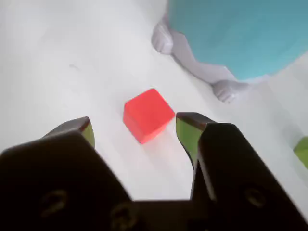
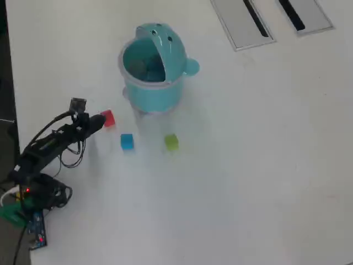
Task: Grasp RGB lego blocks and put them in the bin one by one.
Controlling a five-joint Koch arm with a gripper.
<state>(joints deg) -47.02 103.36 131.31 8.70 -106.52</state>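
Note:
The red block point(image 1: 147, 114) lies on the white table just ahead of my gripper point(image 1: 137, 129), in line with the gap between the open jaws and untouched by them. In the overhead view the red block point(image 2: 108, 118) sits at the tip of my gripper point(image 2: 99, 121). The blue block point(image 2: 127, 141) and the yellow-green block point(image 2: 171, 142) lie to the right; the yellow-green block also shows in the wrist view point(image 1: 302, 150) at the right edge. The teal bin point(image 2: 151, 69) stands behind them with its lid flipped up; it also shows in the wrist view point(image 1: 240, 33).
Two flat grey slotted panels point(image 2: 242, 22) lie at the far edge of the table. The arm's base and cables point(image 2: 27, 199) sit at the left edge. The bin's pale feet point(image 1: 163, 38) stand beyond the red block.

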